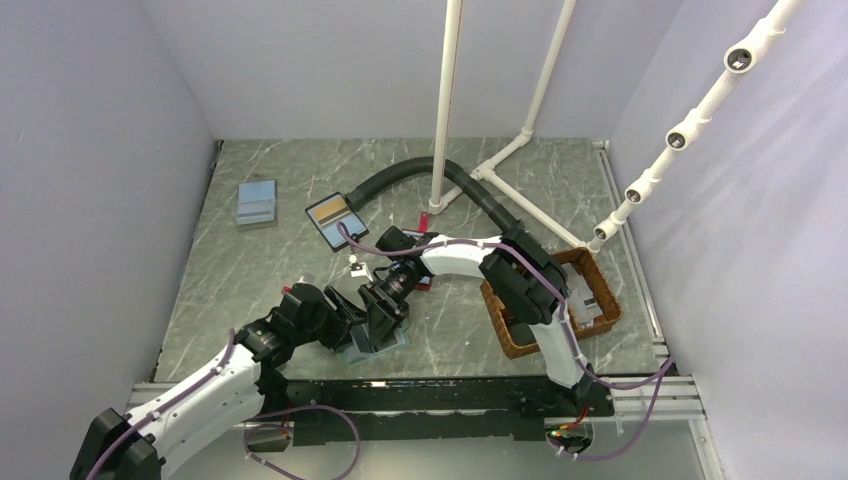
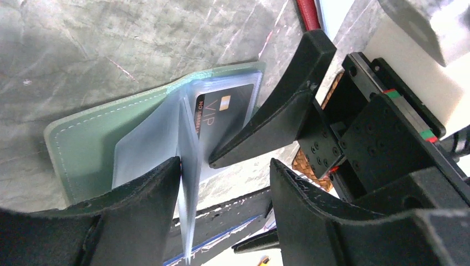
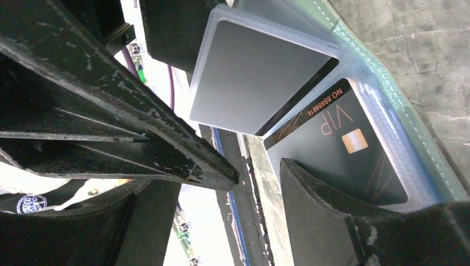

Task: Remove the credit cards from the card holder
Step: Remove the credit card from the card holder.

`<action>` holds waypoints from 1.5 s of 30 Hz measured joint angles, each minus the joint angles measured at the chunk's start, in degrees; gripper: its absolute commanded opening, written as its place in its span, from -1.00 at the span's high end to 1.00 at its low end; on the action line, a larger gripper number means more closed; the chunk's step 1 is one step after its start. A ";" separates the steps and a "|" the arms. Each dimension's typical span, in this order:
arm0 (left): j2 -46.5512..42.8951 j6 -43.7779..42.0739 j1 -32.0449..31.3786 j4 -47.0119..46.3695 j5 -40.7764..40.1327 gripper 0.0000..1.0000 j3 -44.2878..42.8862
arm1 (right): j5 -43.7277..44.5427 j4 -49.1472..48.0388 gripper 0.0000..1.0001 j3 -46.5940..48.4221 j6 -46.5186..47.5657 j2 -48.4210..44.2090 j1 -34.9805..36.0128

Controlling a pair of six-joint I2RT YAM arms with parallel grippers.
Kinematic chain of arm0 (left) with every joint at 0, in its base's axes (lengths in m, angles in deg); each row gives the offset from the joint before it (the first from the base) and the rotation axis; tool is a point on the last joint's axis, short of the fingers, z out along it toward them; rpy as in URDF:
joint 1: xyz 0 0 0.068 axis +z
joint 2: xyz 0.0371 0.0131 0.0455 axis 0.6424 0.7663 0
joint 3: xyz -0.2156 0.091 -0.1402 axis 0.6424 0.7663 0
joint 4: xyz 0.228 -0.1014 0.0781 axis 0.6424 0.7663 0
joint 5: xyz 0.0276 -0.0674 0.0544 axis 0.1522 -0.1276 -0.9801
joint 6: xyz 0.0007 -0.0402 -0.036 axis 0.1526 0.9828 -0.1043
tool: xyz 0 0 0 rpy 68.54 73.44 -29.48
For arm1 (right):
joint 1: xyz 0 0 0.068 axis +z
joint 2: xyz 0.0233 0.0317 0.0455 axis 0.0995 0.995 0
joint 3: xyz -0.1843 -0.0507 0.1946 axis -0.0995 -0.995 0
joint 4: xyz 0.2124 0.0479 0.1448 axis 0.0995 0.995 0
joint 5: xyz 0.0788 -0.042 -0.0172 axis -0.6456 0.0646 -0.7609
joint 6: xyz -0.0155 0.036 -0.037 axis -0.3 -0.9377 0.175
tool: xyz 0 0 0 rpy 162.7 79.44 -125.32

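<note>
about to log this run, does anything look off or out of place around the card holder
Nothing spilled or damaged. The card holder lies open by the near edge of the table, its clear sleeves fanned upright rather than flat, one up against a finger of the left claw.

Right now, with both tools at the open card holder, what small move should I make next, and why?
Probably close the left tool on the clear sleeve leaf standing upright between its open jaws, beside one finger. Pinning it would keep the VIP card exposed in the card holder; the right tool is open there, one finger at that card, gripping nothing.
</note>
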 measured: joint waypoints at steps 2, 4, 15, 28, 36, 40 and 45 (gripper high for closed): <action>-0.52 -0.02 0.00 -0.07 0.07 -0.28 0.00 | 0.28 0.02 -0.35 0.00 -0.15 0.00 -0.15; -1.03 0.00 0.00 -0.09 0.09 -0.26 0.00 | 0.26 0.00 -0.34 0.00 -0.33 0.00 -0.37; -1.42 0.00 0.04 -1.18 0.15 -0.25 0.00 | -1.11 -0.07 -0.22 0.74 -1.64 0.28 -1.22; 0.02 0.00 0.11 -2.38 0.17 -0.18 -0.02 | -4.02 -0.76 -0.10 0.96 -3.58 1.14 -1.20; -0.22 0.02 0.24 -2.29 0.09 -0.17 -0.02 | -4.94 -1.73 0.04 0.96 -4.98 1.40 -1.05; -0.57 0.02 0.26 -1.53 0.00 -0.18 -0.02 | -4.98 -1.75 0.17 0.96 -5.11 1.57 -0.87; -2.62 0.04 0.26 0.48 -0.20 -0.20 -0.02 | -5.64 -2.01 0.17 0.94 -5.09 1.62 -0.81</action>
